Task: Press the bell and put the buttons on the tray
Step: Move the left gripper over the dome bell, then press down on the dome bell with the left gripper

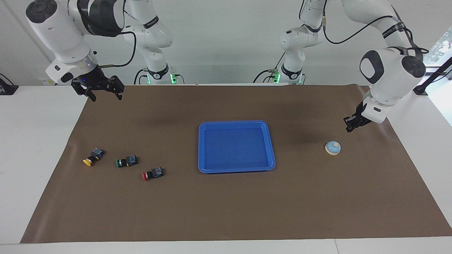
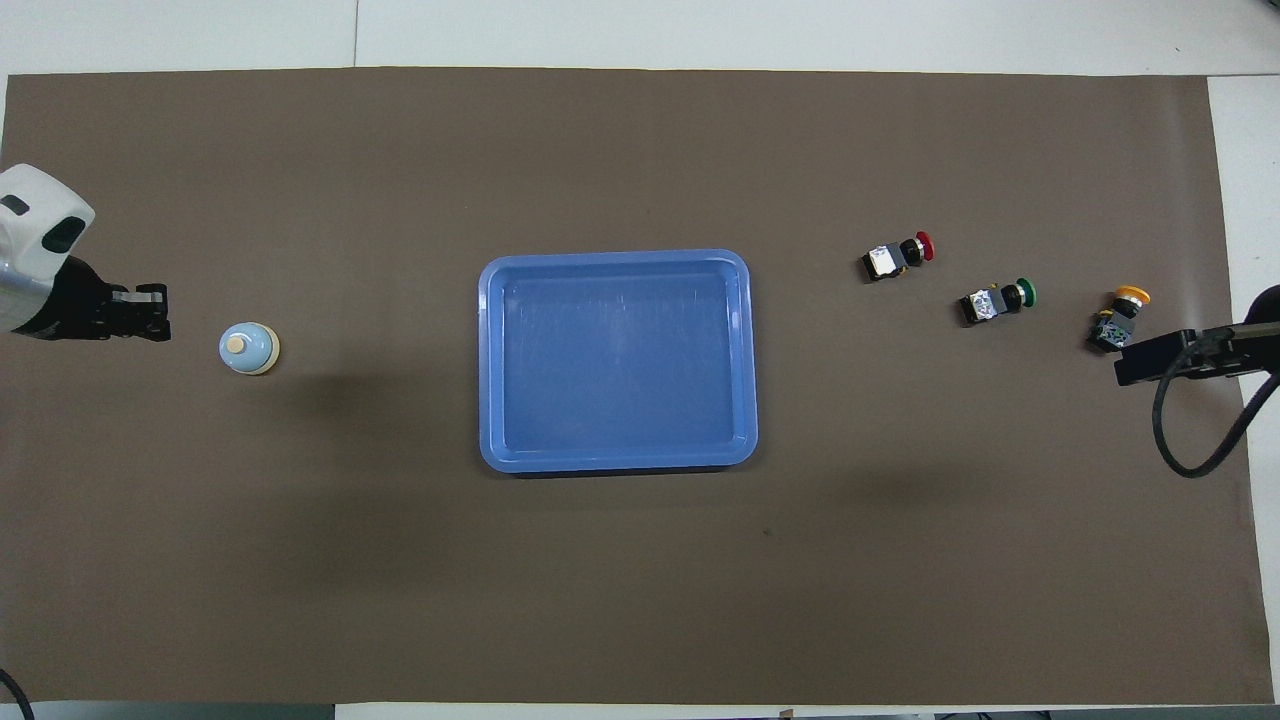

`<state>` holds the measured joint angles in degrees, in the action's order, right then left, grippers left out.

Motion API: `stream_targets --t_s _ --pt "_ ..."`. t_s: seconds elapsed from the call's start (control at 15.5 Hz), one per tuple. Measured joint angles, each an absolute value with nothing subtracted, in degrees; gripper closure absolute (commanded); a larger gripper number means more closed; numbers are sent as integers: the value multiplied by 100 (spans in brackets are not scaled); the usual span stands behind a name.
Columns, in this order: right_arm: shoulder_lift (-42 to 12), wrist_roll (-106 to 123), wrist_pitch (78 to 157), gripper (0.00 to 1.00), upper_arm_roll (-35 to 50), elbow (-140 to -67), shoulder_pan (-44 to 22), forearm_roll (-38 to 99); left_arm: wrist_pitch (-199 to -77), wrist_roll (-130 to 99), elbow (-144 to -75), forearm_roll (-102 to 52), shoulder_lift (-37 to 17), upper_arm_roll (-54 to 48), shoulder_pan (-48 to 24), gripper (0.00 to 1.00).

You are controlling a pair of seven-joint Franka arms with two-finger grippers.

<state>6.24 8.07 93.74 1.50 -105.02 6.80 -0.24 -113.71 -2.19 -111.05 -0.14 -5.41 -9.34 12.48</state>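
1. Facing view is showing you the left gripper [image 1: 349, 125] hanging in the air over the brown mat [image 1: 226, 208] near the bell [image 1: 332, 147], with its fingertips pressed together and gripping nothing; it is not touching the bell.
2. You are seeing the light-blue bell sitting upright on the mat toward the left arm's end of the table, well apart from the tray [image 1: 272, 148].
3. You are finding the right gripper [image 1: 102, 92] waiting in the air over the mat's edge at the right arm's end, its fingers spread apart and empty.
4. You are looking at three buttons lying on their sides on the mat toward the right arm's end: the yellow button [image 1: 92, 157] is sitting closest to that end, the green button [image 1: 126, 161] is lying beside it, and the red button [image 1: 152, 174] is lying closest to the tray and farthest from the robots of the three. None of them is touching another.
5. You are seeing the blue tray lying flat in the middle of the mat, between the buttons and the bell, with nothing in it.
6. Overhead, you are seeing the left gripper [image 2: 150, 310] beside the bell [image 2: 248, 349], not over it.
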Motion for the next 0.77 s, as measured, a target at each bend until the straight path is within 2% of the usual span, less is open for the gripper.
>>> stream_targets --t_s 0.39,0.77 --pt "624 807 9374 0 150 -10502 680 -24 -12308 -220 -11866 -14 -541 -930 1252 100" --pt "624 807 9374 0 150 -10502 680 -24 -12702 -220 -12024 -14 -690 -958 1235 100"
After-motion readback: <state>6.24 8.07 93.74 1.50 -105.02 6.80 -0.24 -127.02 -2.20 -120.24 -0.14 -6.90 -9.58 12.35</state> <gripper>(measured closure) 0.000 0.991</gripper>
